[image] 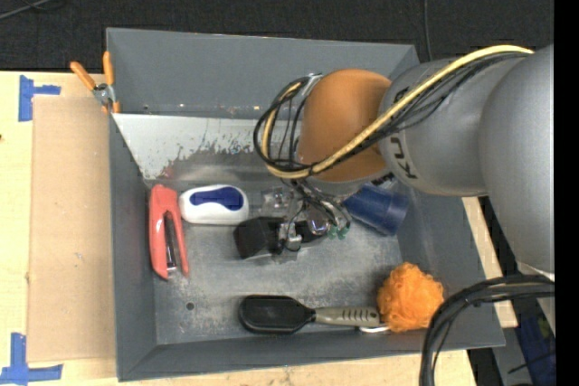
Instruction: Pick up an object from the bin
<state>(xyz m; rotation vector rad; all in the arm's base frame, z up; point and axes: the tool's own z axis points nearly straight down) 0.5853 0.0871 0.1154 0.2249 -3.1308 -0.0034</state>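
Note:
My gripper point(288, 235) is down in the middle of the bin, under the arm's orange cover. A small black block point(255, 238) lies right against its left side, touching the fingers; whether the fingers are round it is hidden by the gripper's own body. Just to the left lies a white and blue oval thing point(212, 203). A dark blue cup point(377, 207) lies on its side to the right of the gripper, partly under the arm.
A red stapler point(166, 232) lies along the bin's left wall. A black-headed brush with a metal handle point(289, 315) lies near the front wall. An orange fluffy ball point(410, 296) sits at the front right.

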